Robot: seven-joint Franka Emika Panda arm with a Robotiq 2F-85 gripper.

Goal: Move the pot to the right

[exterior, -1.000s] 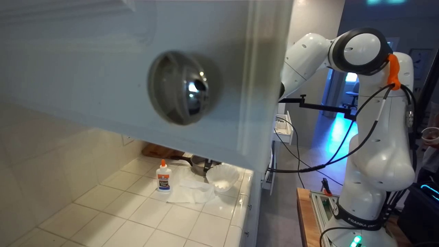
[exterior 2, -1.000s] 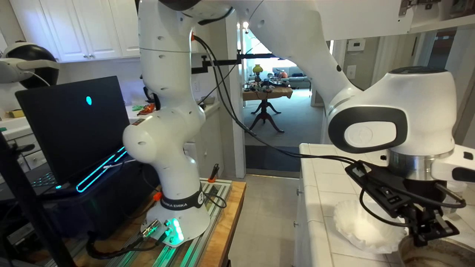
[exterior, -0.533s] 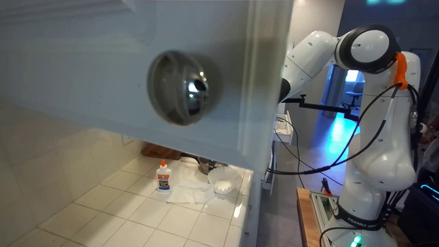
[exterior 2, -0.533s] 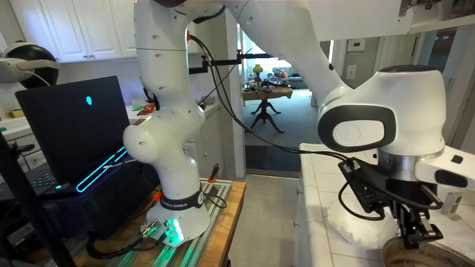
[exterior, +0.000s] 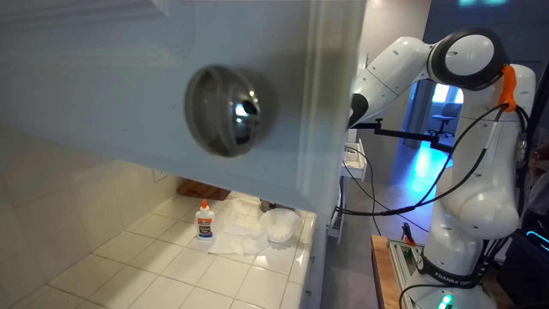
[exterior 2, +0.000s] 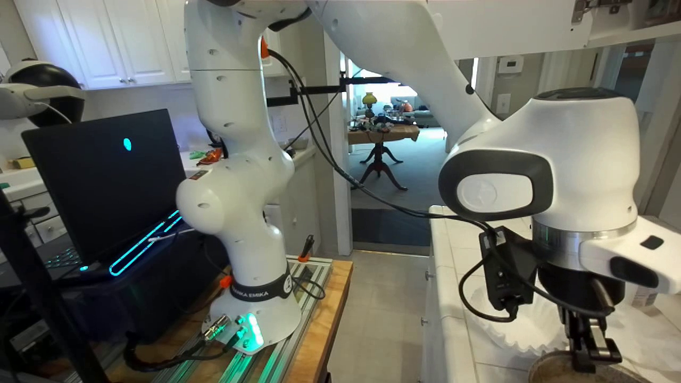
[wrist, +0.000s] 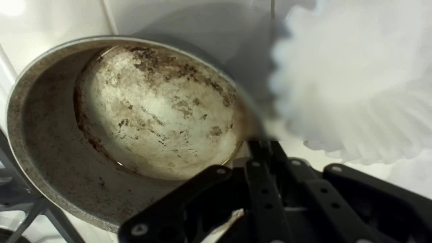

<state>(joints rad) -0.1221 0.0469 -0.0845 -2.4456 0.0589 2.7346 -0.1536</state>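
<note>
The pot [wrist: 152, 111] is round, grey metal with a stained inside and fills the left of the wrist view. My gripper [wrist: 263, 148] is shut on the pot's rim, with one finger inside and one outside; the fingertips are blurred there. In an exterior view the gripper [exterior 2: 584, 364] points down at the rim of the pot [exterior 2: 550, 367], whose lower part is cut off by the frame. In an exterior view only a small part of the pot [exterior: 264, 206] shows below the cabinet door; its handle is hidden.
A white fluted paper filter [exterior: 281, 224] lies close beside the pot, also in the wrist view [wrist: 351, 77]. White paper [exterior: 240, 241] and a glue bottle [exterior: 205, 222] are nearby. A cabinet door [exterior: 128, 86] overhangs. A dark grate [wrist: 33, 199] shows at lower left.
My gripper and the pot have moved together, rightward in an exterior view and leftward in the opposite-facing one. The paper filter has shifted slightly. The pot's handle has gone behind the door.
</note>
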